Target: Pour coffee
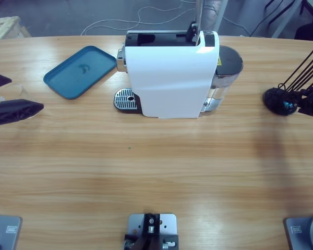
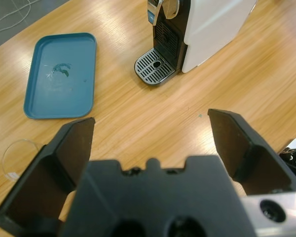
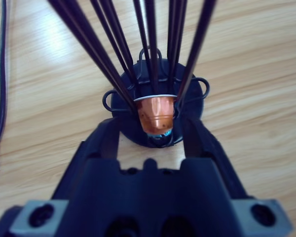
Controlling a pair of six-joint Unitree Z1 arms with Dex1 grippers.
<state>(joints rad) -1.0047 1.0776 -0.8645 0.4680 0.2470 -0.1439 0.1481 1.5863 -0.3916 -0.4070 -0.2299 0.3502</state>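
A copper capsule (image 3: 156, 114) is being flanked, ungripped, by the half-open right pincer (image 3: 153, 134) mid-frame; squeeze squarely. The left pincer (image 2: 150, 143) is being held wide, empty.

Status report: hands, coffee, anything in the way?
Left hand open, empty. Right hand around copper capsule in rack. No coffee visible. Machine drip tray bare.
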